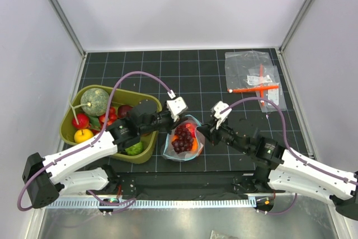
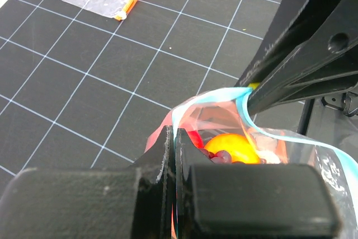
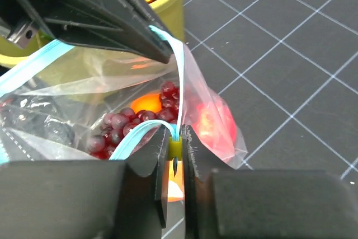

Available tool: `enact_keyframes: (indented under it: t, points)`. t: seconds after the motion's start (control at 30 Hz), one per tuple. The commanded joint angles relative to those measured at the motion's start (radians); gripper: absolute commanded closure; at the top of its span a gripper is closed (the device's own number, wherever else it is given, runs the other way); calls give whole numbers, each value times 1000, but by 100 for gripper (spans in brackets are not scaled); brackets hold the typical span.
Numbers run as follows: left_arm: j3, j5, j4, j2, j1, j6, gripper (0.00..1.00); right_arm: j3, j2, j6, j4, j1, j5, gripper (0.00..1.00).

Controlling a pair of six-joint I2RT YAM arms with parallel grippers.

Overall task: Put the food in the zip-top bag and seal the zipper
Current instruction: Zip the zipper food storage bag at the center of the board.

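We see zip-top bag (image 1: pixel 173 150) near centre of mat (image 1: pixel 212 76), just right of olive bin (image 1: pixel 148 149). Grapes (image 1: pixel 182 138), orange fruit (image 3: pixel 146 103) and red fruit (image 3: pixel 215 124) inside. Crinkled plastic blurs rest; we cannot make out second orange one. Left gripper (image 2: pixel 174 138) clamped on zipper (image 3: pixel 178 76) at left, right gripper (image 3: pixel 176 138) pinched tight on it at right. Strip is open, not sealed. Left arm hides part of bin. Clear packets (image 1: pixel 251 68) far right. Black gridded mat, white walls (image 1: pixel 179 9).

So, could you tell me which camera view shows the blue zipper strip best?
The right wrist view: the zipper rises close and sharp from the right gripper pinching it. The left wrist view shows a curled stretch; the top view only a faint blue rim.
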Motion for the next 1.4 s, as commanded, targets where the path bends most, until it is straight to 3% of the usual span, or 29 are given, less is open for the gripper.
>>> enact_keyframes:
  t: [0.0, 0.07, 0.23, 0.27, 0.37, 0.4, 0.47, 0.6, 0.9, 1.17, 1.37]
  points:
    - [12, 24, 48, -35, -1, -18, 100, 7, -2, 7, 59, -1, -61, 87]
    - [14, 26, 45, -40, -1, -19, 100, 8, -31, 23, 43, 1, -64, 99]
    - [55, 24, -7, -31, -25, -7, 98, 69, -83, 78, -45, -1, -53, 99]
    - [66, 26, -16, -26, -30, -4, 92, 94, -74, 90, -103, -1, -50, 99]
    - [106, 67, -48, -6, -42, -1, 56, 224, -8, 138, -257, -1, -35, 99]
    - [124, 75, -59, 0, -45, -1, 39, 261, 18, 148, -300, -1, -22, 99]
    - [141, 90, -67, 0, -45, -10, 32, 362, 61, 193, -419, -1, 19, 99]
    - [178, 90, -71, -23, -47, -28, 22, 447, 122, 205, -486, -1, -25, 99]
    - [284, 132, -133, 35, -47, 8, 16, 553, 170, 152, -553, -1, -136, 99]
    - [334, 342, -183, 107, -47, 59, 15, 559, 172, 133, -578, -1, -174, 99]
    - [282, 356, -186, 115, -53, 145, 23, 562, 138, 118, -580, -1, -219, 99]
